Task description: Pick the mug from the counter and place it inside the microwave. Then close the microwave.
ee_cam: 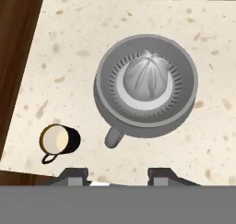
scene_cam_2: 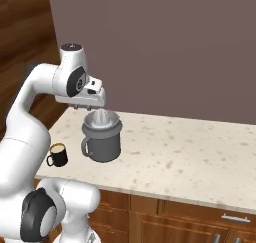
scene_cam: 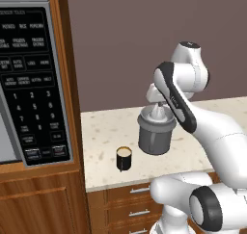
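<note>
End effector (ee_cam: 117, 174) hovers above juicer (ee_cam: 146, 86), mug (ee_cam: 59, 140) beside.

Counter (scene_cam: 106, 132): beige speckled stone over brown drawers. Two items stood on it. Small black mug (scene_cam: 124, 158) near front edge; grey juicer (scene_cam: 155, 132) just beside it, right and farther back.
</note>
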